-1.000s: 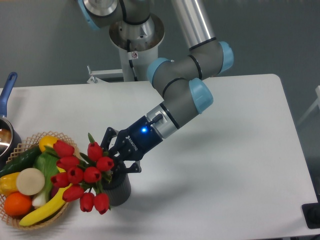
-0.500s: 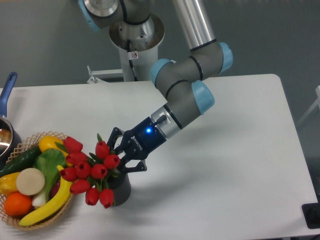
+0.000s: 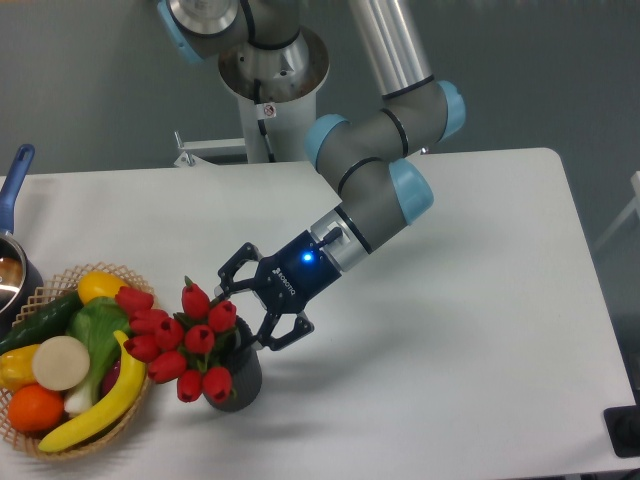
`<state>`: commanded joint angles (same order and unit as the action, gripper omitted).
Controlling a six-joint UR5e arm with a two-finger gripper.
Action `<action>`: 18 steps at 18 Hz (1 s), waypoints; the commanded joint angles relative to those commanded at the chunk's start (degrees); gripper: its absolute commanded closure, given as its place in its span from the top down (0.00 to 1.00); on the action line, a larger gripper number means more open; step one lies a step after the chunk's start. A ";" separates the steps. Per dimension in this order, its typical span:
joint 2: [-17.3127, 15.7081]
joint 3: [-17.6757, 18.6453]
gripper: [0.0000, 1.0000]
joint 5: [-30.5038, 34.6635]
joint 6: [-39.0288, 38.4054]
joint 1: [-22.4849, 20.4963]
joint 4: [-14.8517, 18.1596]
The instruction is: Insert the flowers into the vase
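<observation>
The flowers (image 3: 183, 338), a bunch of red tulips with green stems, stand with their stems in the vase (image 3: 240, 383) and lean left toward the basket. The vase is a short dark ribbed cylinder near the table's front, partly hidden by the blooms. My gripper (image 3: 249, 312) is just right of and above the vase, open, its fingers (image 3: 232, 274) spread apart with the tulip stems still between them. One finger is close to the rightmost tulip; I cannot tell whether they touch.
A wicker basket (image 3: 60, 444) of fruit and vegetables sits at the front left, right beside the tulips. A metal pot (image 3: 8, 275) with a blue handle (image 3: 14, 178) is at the left edge. The arm's base stands behind the table.
The gripper has opened, let go of the flowers and moved slightly to the right. The bunch sits about as high in the vase as before and leans left.
</observation>
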<state>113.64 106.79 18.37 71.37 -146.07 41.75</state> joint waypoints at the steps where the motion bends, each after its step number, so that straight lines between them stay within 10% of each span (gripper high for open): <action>1: 0.00 0.00 0.93 0.00 0.00 -0.26 0.09; 15: -0.70 -0.96 1.00 0.09 0.53 -14.14 0.00; 18: -0.70 -2.81 1.00 8.75 0.62 -16.78 -0.09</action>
<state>112.94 103.98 27.12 71.98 -162.86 41.66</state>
